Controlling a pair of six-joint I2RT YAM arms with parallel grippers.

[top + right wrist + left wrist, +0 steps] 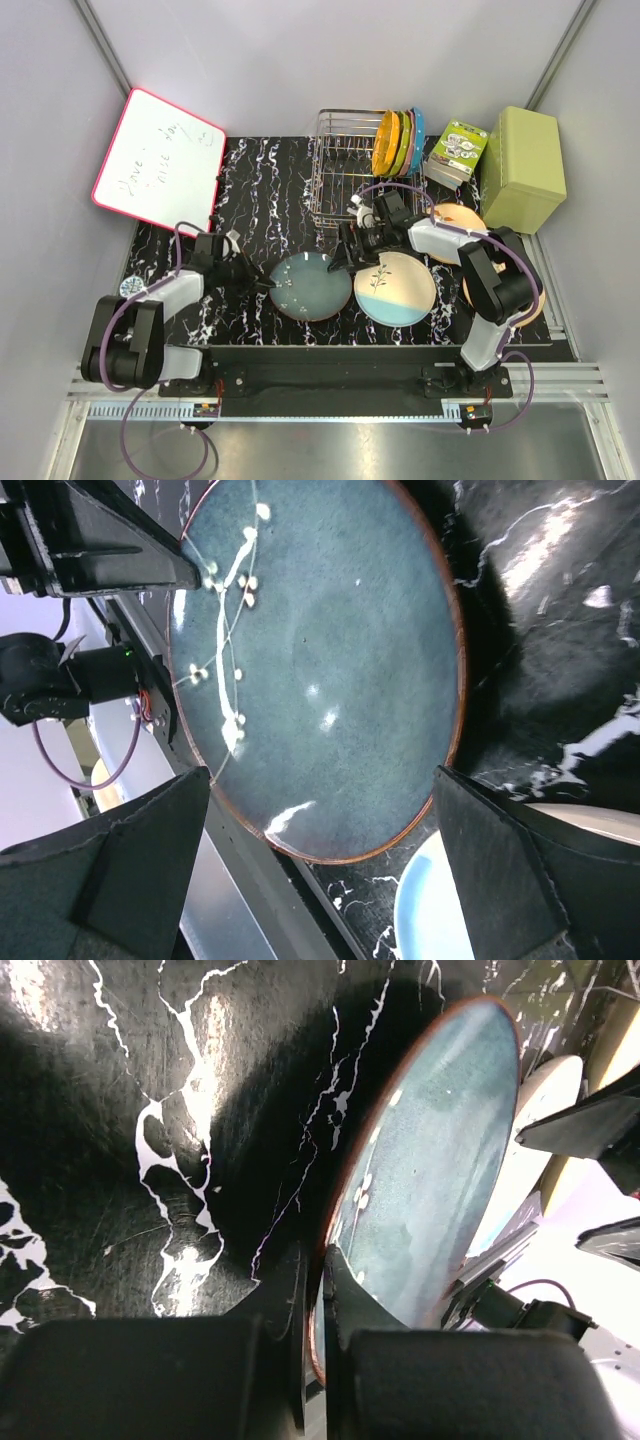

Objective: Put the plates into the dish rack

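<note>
A teal-blue plate (312, 287) with a brown rim lies at the front middle of the black marble table. My left gripper (268, 287) is shut on its left rim; in the left wrist view the rim runs between the closed jaws of that gripper (316, 1265), and the plate (430, 1160) stretches away from them. My right gripper (337, 263) hangs open over the plate's right edge, and its wrist view shows the plate (320, 660) between the spread fingers (140, 860). A cream and light-blue plate (396, 289) lies to the right. One peach plate (458, 217) sits behind the right arm, another (534, 302) under it. The silver wire dish rack (345, 180) stands at the back.
Several small bright plates (398, 142) stand upright in the rack's right end. An olive-green box (522, 168) and a small printed carton (455, 152) are at the back right. A red-framed whiteboard (160, 160) leans at the back left.
</note>
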